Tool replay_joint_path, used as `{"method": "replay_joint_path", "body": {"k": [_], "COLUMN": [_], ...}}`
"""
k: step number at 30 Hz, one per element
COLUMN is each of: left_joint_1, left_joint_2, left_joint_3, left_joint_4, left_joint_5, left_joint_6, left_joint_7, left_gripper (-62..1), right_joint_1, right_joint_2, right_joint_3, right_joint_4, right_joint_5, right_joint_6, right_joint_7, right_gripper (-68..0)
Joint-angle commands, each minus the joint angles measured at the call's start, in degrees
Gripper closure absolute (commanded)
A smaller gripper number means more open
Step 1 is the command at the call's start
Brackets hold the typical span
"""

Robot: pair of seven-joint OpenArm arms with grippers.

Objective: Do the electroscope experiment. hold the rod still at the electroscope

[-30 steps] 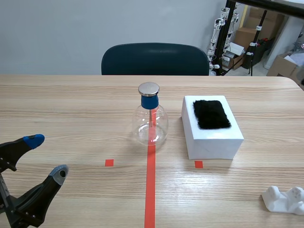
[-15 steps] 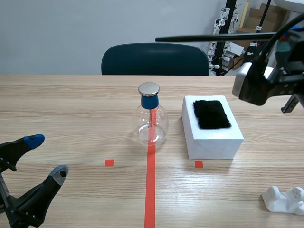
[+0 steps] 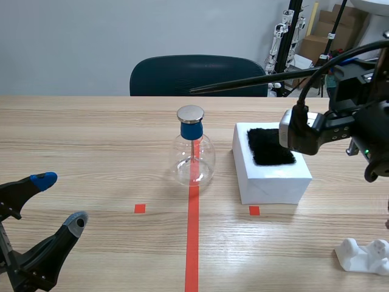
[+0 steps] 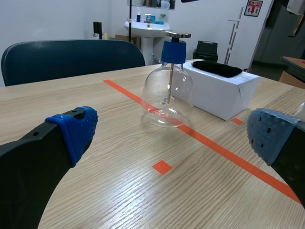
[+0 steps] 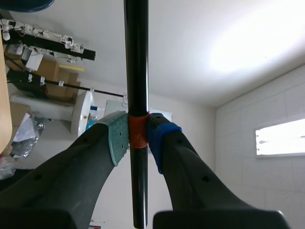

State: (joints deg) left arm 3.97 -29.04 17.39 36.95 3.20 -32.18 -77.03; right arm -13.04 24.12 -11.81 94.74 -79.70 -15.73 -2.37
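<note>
i can't read any text, label or number from here; the small red sign (image 4: pixel 253 7) in the left wrist view is too tiny to make out.

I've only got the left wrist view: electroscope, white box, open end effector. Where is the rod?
Observer: The right end effector is shut on the rod, holding it raised off the table.
Operator: Where's its tip?
Observer: In the scene view the tip shows just above the metal cap of the electroscope, with a gap between them.
Operator: How does the rod lie?
Observer: Nearly level, coming in from the right arm's side and slanting slightly down toward the tip.
</note>
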Motion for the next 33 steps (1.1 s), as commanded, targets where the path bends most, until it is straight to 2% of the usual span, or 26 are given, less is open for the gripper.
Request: {"method": "replay_joint_path", "body": {"k": [1,6,16,33], "left_joint_1": [-0.17,-0.17,-0.17,-0.17], "left_joint_2": [-0.39,-0.39,-0.39,-0.39], "left_joint_3": [-0.37,-0.37,-0.37,-0.37], "left_joint_4": [0.44,0.44,0.44,0.44], "left_joint_5": [-0.57,-0.57,-0.57,-0.57], "left_joint_6": [-0.17,-0.17,-0.17,-0.17], "left_joint_7": [-1.16,-1.16,-1.16,-1.16], "left_gripper": [-62.3,-62.3,-62.3,-62.3], "right_joint_1": [0.83,0.83,0.83,0.83], "right_joint_2": [-0.07,-1.11,-1.90,-1.90], "right_joint_3": [0.39,0.37,0.37,0.39], "right_joint_4": [1.03,1.03,0.76,0.26], "right_joint_5": [-1.07,-4.00,-4.00,-4.00], "right_joint_6": [-0.66,0.48,1.95,2.10], "right_joint_7": [-0.46,0.04,-0.28,-0.24], "right_gripper": [0.0,0.0,0.0,0.1]}}
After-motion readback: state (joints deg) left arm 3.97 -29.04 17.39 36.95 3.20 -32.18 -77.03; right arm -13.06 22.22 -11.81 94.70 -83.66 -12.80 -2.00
